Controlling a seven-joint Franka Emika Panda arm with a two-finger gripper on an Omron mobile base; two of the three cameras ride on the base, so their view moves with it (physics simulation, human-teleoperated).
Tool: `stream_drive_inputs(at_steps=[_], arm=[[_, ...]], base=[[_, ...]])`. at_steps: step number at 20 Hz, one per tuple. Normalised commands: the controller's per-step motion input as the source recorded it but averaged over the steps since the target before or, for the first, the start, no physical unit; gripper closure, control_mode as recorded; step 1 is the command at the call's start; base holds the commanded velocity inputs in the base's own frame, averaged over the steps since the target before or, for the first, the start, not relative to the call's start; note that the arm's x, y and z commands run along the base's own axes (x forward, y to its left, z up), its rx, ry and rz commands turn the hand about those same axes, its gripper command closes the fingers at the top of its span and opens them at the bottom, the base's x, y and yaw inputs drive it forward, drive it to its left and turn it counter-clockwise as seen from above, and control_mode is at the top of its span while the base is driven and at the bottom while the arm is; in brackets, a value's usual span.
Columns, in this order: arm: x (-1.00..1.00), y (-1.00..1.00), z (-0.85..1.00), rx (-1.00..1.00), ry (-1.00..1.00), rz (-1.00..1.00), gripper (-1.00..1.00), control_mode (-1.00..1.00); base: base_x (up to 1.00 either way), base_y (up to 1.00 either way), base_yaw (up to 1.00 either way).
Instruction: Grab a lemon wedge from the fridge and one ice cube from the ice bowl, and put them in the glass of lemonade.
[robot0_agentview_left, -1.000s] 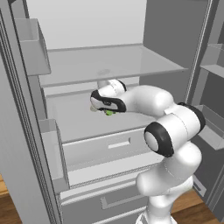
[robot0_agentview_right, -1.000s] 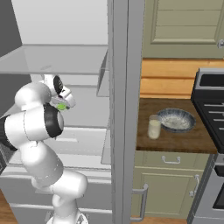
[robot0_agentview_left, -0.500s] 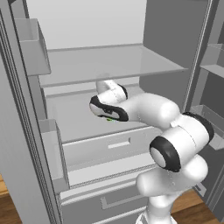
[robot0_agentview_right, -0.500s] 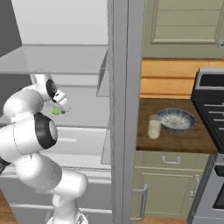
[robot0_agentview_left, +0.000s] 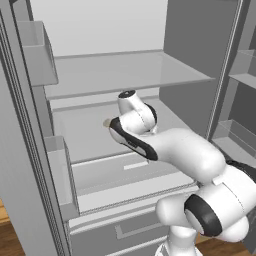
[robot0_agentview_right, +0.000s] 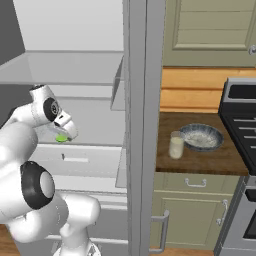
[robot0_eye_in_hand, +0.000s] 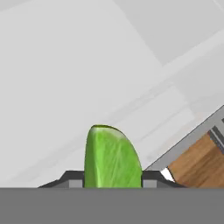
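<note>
- The hand (robot0_agentview_right: 64, 134) grips the lemon wedge (robot0_eye_in_hand: 112, 156) between its fingertips, inside the open fridge (robot0_agentview_left: 125, 75).
- The glass of lemonade (robot0_agentview_right: 176, 145) stands on the counter (robot0_agentview_right: 200, 160) just beside the ice bowl (robot0_agentview_right: 201, 137).

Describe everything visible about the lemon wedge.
The lemon wedge is bright yellow-green with a rounded top and faint pale streaks on its face. It stands upright between the tool's two dark fingertips, gripped at its base. In the right base view it shows as a small green spot under the hand, inside the fridge.
</note>
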Motion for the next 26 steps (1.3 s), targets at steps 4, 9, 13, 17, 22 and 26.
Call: stream_drive_inputs(at_steps=[4,9,13,17,22,26], arm=[[-1.0,-0.46,1.0,0.01,0.0,0.22,1.0,-1.0],[-0.87,-0.36,0.95,0.0,-0.03,0.24,1.0,-1.0],[-0.57,-0.11,0.2,0.06,-0.31,0.2,1.0,-1.0],[-0.69,-0.11,0.42,0.07,-0.32,0.2,1.0,-1.0],[-0.76,-0.37,1.0,0.08,-0.08,0.25,1.0,-1.0],[-0.62,-0.46,0.61,0.21,-0.1,0.28,1.0,-1.0]], base=[[0.0,0.0,0.0],[0.0,0.0,0.0],[0.0,0.0,0.0],[0.0,0.0,0.0],[0.0,0.0,0.0],[0.0,0.0,0.0]])
